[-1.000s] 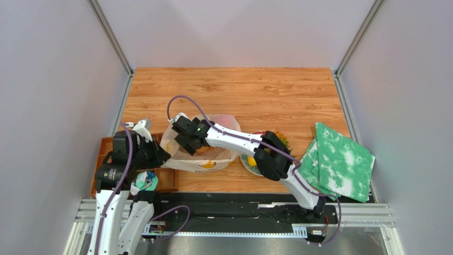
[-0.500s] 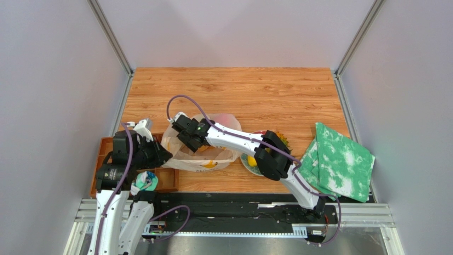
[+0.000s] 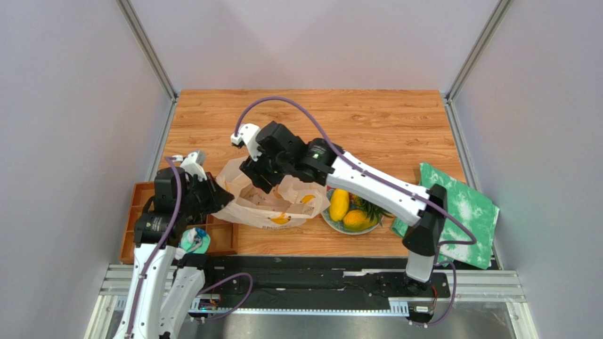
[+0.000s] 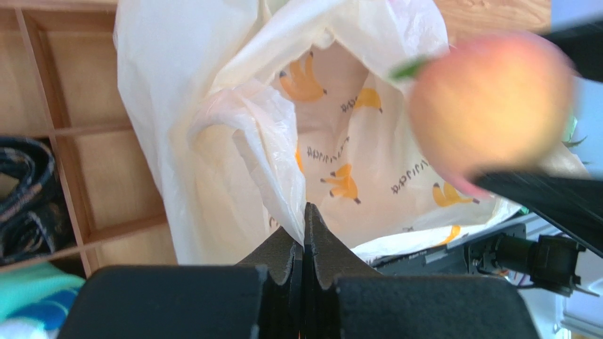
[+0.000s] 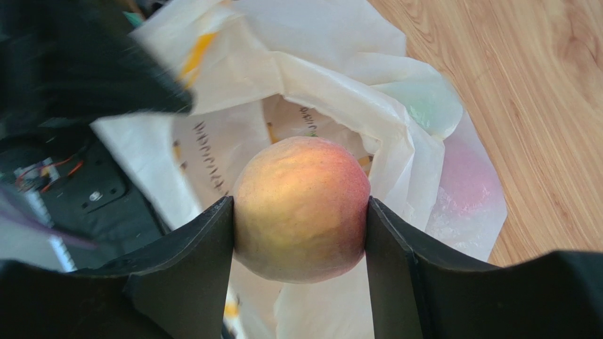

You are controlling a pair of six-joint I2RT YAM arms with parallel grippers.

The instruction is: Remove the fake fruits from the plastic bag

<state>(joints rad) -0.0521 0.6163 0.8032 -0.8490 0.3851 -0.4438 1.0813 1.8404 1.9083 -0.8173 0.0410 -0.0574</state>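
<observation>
The plastic bag, white with printed bananas, lies open at the table's near left. My left gripper is shut on its edge; in the left wrist view the jaws pinch a fold of the bag. My right gripper is above the bag's mouth, shut on a pink-orange peach, which also shows in the left wrist view. Two yellow-orange mangoes and a leafy pineapple lie on a plate right of the bag. A reddish shape shows through the bag's wall.
A green-and-white cloth lies at the right edge. A wooden divided tray sits at the near left beside the left arm, with a teal item in it. Bare wood table lies behind the bag.
My right gripper has risen out of the bag with the peach in it, and the arm has swung back off the plate. My left gripper still holds the bag's edge.
</observation>
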